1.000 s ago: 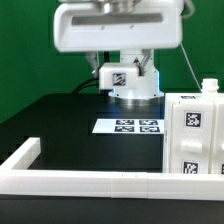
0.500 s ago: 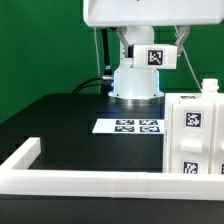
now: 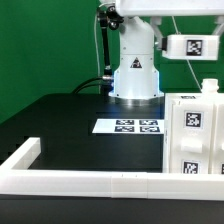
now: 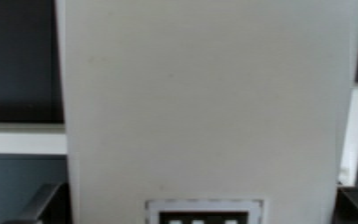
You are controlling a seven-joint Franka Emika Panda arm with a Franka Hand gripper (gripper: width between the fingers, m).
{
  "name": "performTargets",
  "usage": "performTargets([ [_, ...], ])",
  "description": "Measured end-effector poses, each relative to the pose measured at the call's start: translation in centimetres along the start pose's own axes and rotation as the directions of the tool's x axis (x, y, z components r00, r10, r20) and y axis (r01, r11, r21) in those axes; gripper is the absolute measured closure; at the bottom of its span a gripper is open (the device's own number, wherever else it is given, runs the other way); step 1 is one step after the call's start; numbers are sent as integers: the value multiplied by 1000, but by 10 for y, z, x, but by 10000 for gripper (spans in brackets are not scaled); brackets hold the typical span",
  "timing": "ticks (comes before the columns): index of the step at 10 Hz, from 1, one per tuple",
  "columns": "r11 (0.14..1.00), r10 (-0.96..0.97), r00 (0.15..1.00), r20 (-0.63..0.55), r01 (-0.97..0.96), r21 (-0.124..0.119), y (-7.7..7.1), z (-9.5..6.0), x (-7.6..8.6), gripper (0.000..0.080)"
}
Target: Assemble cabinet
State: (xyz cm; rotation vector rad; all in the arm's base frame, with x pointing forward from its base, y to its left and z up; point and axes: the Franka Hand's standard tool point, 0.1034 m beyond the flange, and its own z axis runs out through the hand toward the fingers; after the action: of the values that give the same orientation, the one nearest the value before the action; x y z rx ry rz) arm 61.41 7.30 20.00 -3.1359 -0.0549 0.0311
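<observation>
In the exterior view, the Franka arm (image 3: pixel 135 60) has swung upward and toward that view's right over the past second, its wide white head now just a strip along the top of the picture, with its base column and a tagged white block still showing above the cabinet (image 3: pixel 192 135). The cabinet stands at the exterior view's right edge, just behind the long low white rail (image 3: pixel 80 180) and just beside the marker board (image 3: pixel 130 126), which lies flat on the black table (image 3: pixel 70 125). One cabinet unit is in sight, with two tags visible on its front and a small white knob on top; one marker board; one rail with a raised end. The gripper itself is still in this frame, at the upper right, so the lift looks like a move to come down over the cabinet from above, though that is a judgement. In the wrist view, a broad white panel (image 4: pixel 202 100), the part held in the gripper, fills the picture, one tag peeping at its edge. Both fingers show, one on each side of the panel, so the gripper is closed on it.
</observation>
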Motion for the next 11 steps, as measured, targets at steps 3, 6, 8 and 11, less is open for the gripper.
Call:
performTargets([
  [3, 1000, 6, 1000, 10, -6, 10, -14, 16, 0, 249],
  [6, 1000, 1, 1000, 21, -2, 9, -20, 29, -2, 249],
  [8, 1000, -5, 1000, 17, 4, 12, -26, 30, -1, 249],
  [11, 1000, -2, 1000, 15, 2, 10, -30, 37, 2, 249],
])
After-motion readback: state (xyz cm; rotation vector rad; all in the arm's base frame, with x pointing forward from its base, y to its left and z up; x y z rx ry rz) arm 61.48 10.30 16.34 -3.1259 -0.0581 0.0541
